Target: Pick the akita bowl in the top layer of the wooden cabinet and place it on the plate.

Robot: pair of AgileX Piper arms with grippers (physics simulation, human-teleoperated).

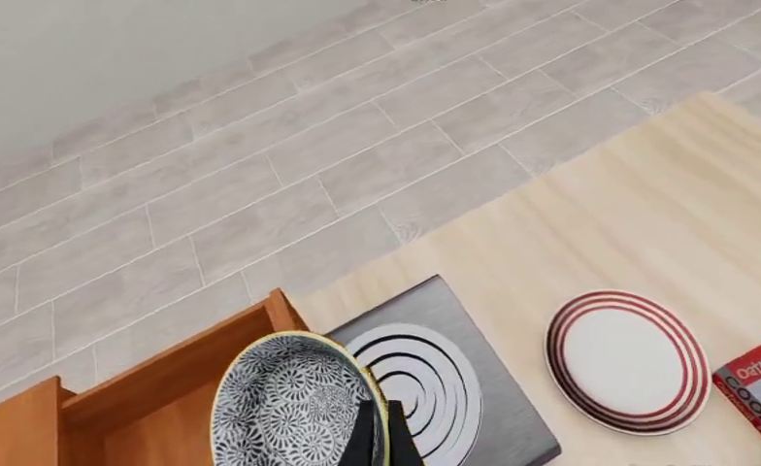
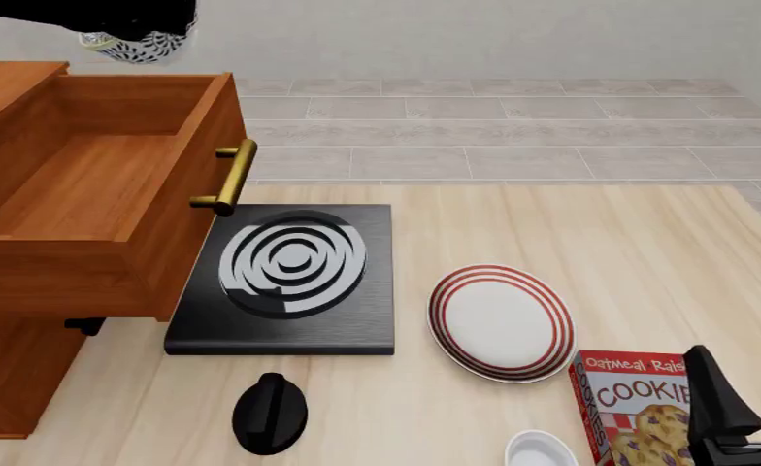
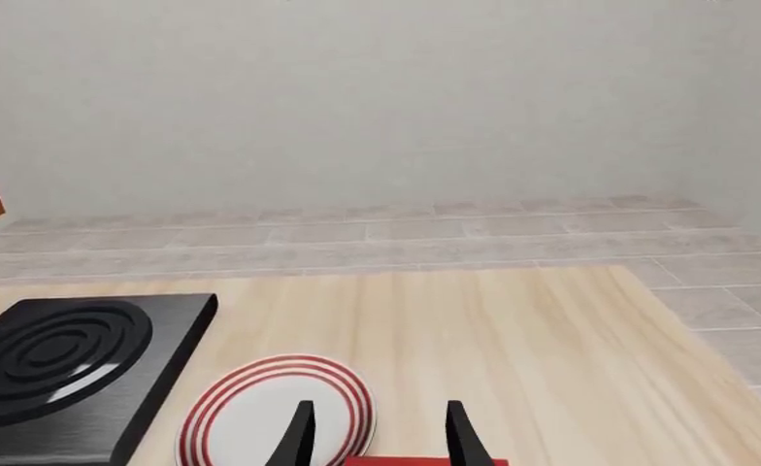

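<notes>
Gripping the akita bowl (image 1: 292, 406) by its rim, the left gripper (image 1: 378, 437) hangs high above the pulled-out top layer (image 2: 96, 184), though the front view crops it. The plate (image 2: 501, 321) lies bare beside the stove (image 2: 290, 277); the right gripper (image 3: 378, 432) hovers spread near the cookie box (image 2: 640, 408).

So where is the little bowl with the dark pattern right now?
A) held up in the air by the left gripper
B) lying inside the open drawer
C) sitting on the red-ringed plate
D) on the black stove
A: the akita bowl is pinched at its rim by the left gripper, lifted above the open top layer, while the plate has nothing on it.
</notes>
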